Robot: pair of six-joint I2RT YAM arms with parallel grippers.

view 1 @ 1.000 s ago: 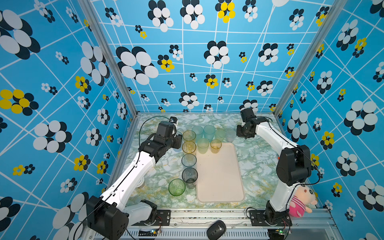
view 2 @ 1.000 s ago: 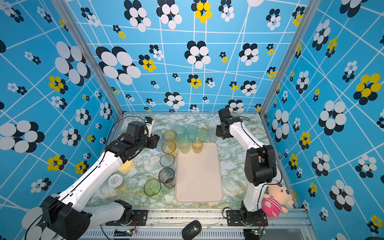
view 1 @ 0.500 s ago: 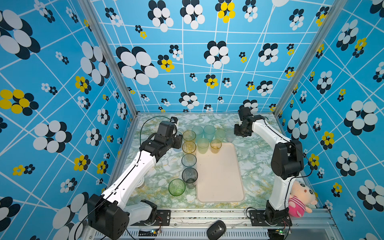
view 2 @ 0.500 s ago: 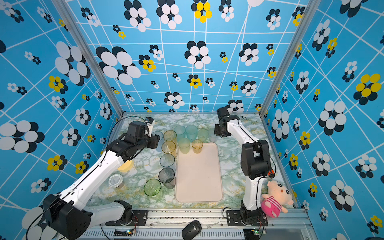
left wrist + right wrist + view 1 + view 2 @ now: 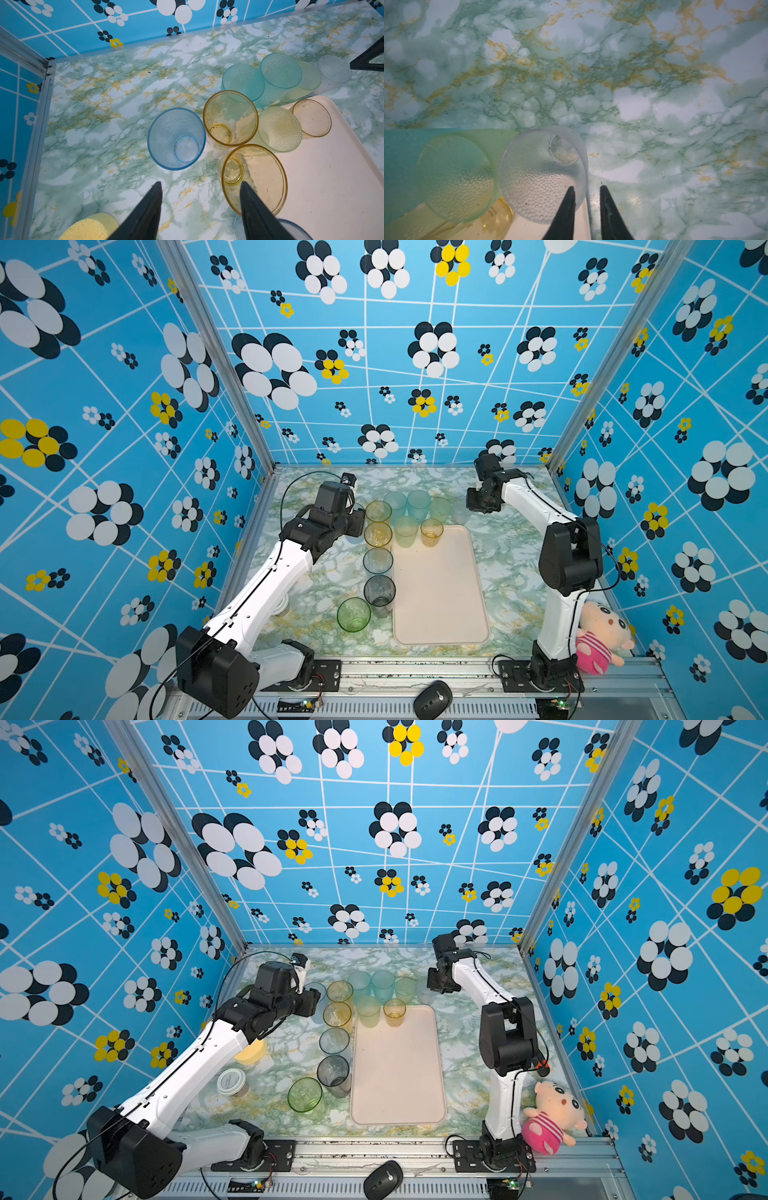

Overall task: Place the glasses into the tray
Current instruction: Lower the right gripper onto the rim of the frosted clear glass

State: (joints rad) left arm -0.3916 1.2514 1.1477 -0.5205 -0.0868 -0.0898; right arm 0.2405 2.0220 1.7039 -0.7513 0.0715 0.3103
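The cream-pink tray (image 5: 440,593) lies mid-table. A short amber glass (image 5: 311,118) stands on its far end, next to a pale green textured glass (image 5: 280,128). Several glasses line the tray's left side, from amber (image 5: 378,535) to green (image 5: 353,614). Teal, pale green and clear ones stand behind it. My left gripper (image 5: 200,184) is open and empty, just short of a blue glass (image 5: 176,138), with a tall amber glass (image 5: 254,178) beside one finger. My right gripper (image 5: 587,188) stands narrowly open over the clear glass (image 5: 542,172), its rim between the fingers.
A yellow round disc (image 5: 249,1052) and a small white lid (image 5: 230,1081) lie under the left arm. A plush doll (image 5: 602,630) leans by the right arm's base. A black mouse (image 5: 432,699) sits on the front rail. Patterned walls enclose three sides.
The right arm's elbow has moved left and forward, and its gripper has edged left toward the clear glass. The left arm has barely moved.
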